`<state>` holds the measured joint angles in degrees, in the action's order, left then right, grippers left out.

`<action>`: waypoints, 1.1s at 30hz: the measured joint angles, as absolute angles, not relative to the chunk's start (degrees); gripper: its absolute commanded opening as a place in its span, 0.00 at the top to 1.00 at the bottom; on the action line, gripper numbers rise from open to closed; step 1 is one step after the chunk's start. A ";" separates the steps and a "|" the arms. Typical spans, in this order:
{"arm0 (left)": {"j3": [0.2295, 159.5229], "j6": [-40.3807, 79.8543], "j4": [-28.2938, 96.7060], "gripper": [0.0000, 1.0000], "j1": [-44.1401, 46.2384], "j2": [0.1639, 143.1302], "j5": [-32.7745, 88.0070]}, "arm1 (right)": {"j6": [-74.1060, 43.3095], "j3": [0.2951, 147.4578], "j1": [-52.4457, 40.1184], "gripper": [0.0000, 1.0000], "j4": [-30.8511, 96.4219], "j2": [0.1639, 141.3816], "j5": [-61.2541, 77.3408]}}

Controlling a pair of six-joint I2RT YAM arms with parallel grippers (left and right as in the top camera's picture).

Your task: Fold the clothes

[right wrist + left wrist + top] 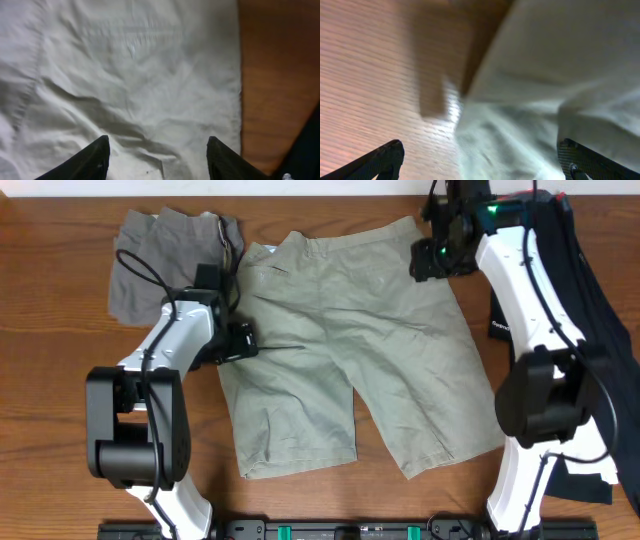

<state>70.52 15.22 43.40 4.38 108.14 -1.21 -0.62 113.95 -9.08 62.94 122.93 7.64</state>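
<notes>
Status: khaki shorts (360,350) are spread flat on the table (60,380), wrinkled, with the waistband on the far side and the legs toward the robot. Left gripper (248,343) is at the khaki shorts' left edge, fingers (380,159) spread wide, nothing held; cloth edge and bare wood below it. Right gripper (432,262) is over their far right corner, fingers (97,157) apart, gripping nothing. Grey shorts (150,260) lie crumpled just left of the waistband. Black garment (590,290) lies right of the khaki shorts, partly hidden by the right arm.
</notes>
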 measured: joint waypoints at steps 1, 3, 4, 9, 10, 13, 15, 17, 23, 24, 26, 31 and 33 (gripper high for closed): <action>70.52 15.22 43.97 0.00 4.78 108.14 -0.99 | -0.60 113.95 -9.08 0.37 63.44 123.81 7.46; 70.52 15.22 45.25 0.00 5.41 108.12 -0.58 | -0.60 113.95 -9.06 0.36 63.96 125.60 6.61; 70.52 15.20 45.95 0.00 5.67 108.05 -0.38 | -0.60 113.95 -9.06 0.36 64.05 126.32 6.17; 70.52 15.22 48.07 0.00 6.11 106.10 -0.12 | -0.54 113.93 -8.91 0.32 62.72 129.08 1.83; 70.52 15.22 48.01 0.00 6.11 105.41 -0.08 | -0.40 113.93 -8.73 0.33 61.84 129.60 0.99; 70.52 15.20 47.68 0.01 6.11 103.68 0.01 | 0.12 113.95 -7.75 0.31 59.02 131.24 -0.36; 70.52 15.20 47.42 0.01 6.11 103.44 0.01 | 0.80 113.95 -6.92 0.32 57.32 132.81 -0.73; 70.52 15.20 47.13 0.01 6.11 103.44 0.01 | 1.74 113.95 -5.87 0.35 55.51 134.69 -0.21; 70.52 15.20 46.61 0.01 6.11 103.44 0.03 | 3.46 114.06 -3.46 0.97 53.21 138.37 1.78; 70.52 15.20 46.59 0.01 6.11 103.44 0.01 | 3.40 114.06 -3.14 0.99 53.04 138.37 2.02; 70.52 15.20 46.37 0.01 6.11 103.44 0.01 | 3.38 114.04 -2.35 0.99 52.90 138.37 2.90; 70.52 15.20 45.69 0.01 6.11 103.44 0.03 | 3.40 114.04 0.01 0.99 52.77 138.06 3.92; 70.52 15.20 45.21 0.01 6.11 103.44 0.01 | 3.40 114.04 1.56 0.99 52.27 137.69 4.16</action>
